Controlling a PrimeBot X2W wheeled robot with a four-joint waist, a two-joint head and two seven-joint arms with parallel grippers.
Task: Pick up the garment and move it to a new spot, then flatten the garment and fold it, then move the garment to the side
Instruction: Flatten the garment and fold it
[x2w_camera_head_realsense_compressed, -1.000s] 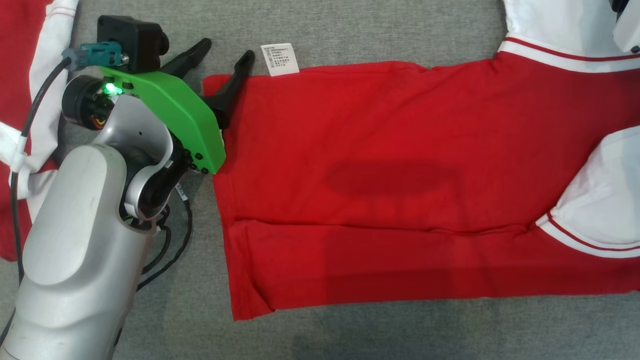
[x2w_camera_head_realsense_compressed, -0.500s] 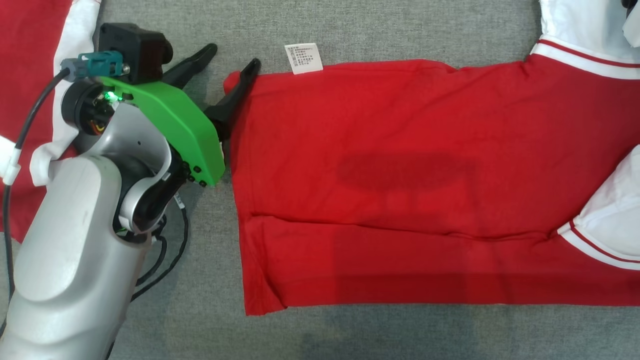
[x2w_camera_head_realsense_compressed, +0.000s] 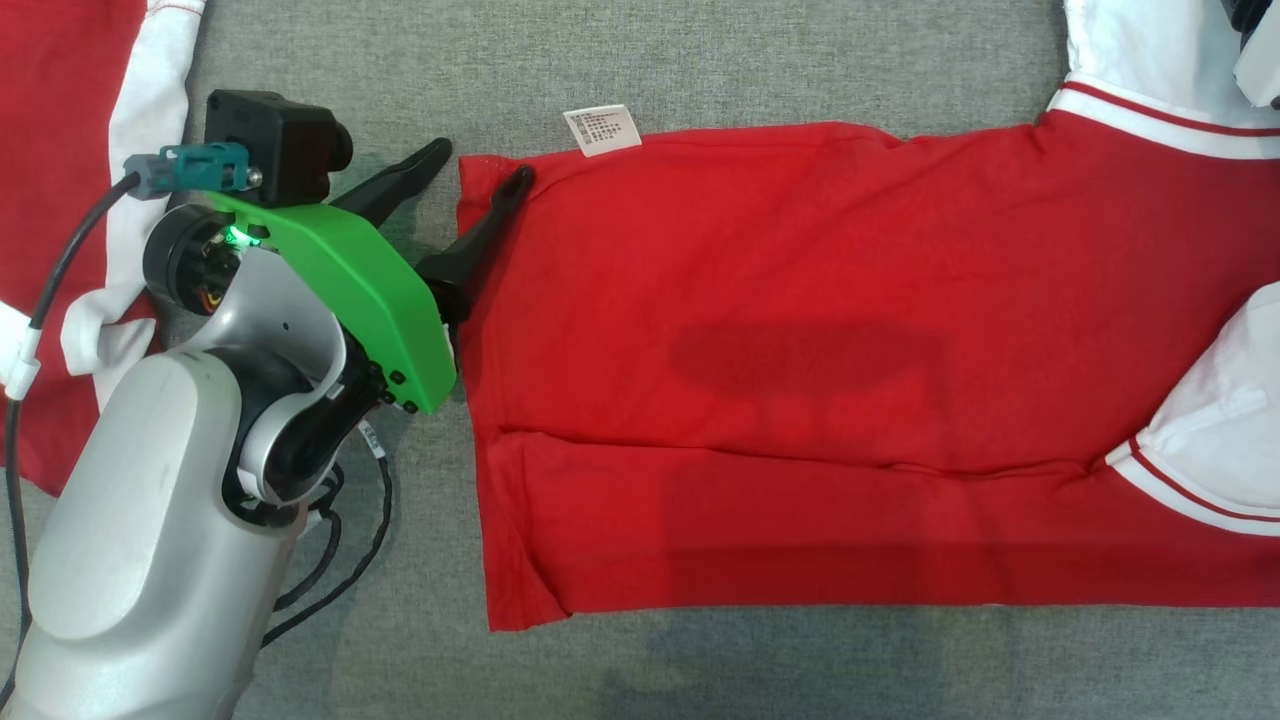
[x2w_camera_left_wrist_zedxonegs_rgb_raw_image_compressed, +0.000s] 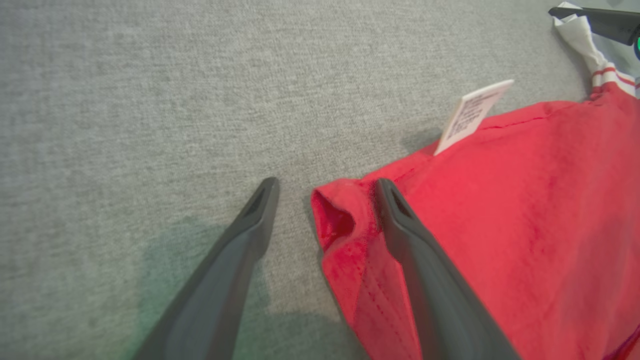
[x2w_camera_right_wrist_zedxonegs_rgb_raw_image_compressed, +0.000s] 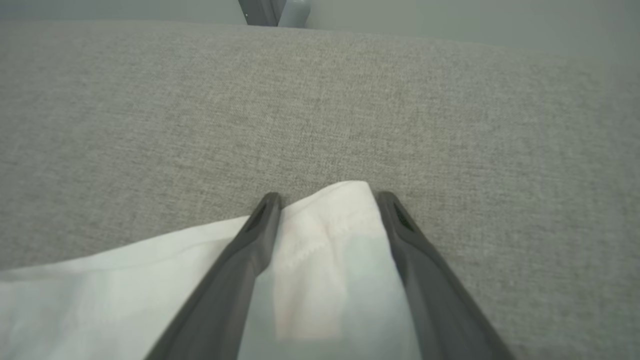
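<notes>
Red garment (x2w_camera_head_realsense_compressed: 800, 300) corner sits within the wide-open left gripper (x2w_camera_left_wrist_zedxonegs_rgb_raw_image_compressed: 326, 184); right gripper (x2w_camera_right_wrist_zedxonegs_rgb_raw_image_compressed: 327, 196), equally wide, straddles white sleeve (x2w_camera_right_wrist_zedxonegs_rgb_raw_image_compressed: 325, 240).

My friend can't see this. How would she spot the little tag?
On the grey surface lies a red garment. Along its top edge, near the corner by the left gripper, a small white tag sticks out. It alone has tiny print; the white cloth has none.
</notes>
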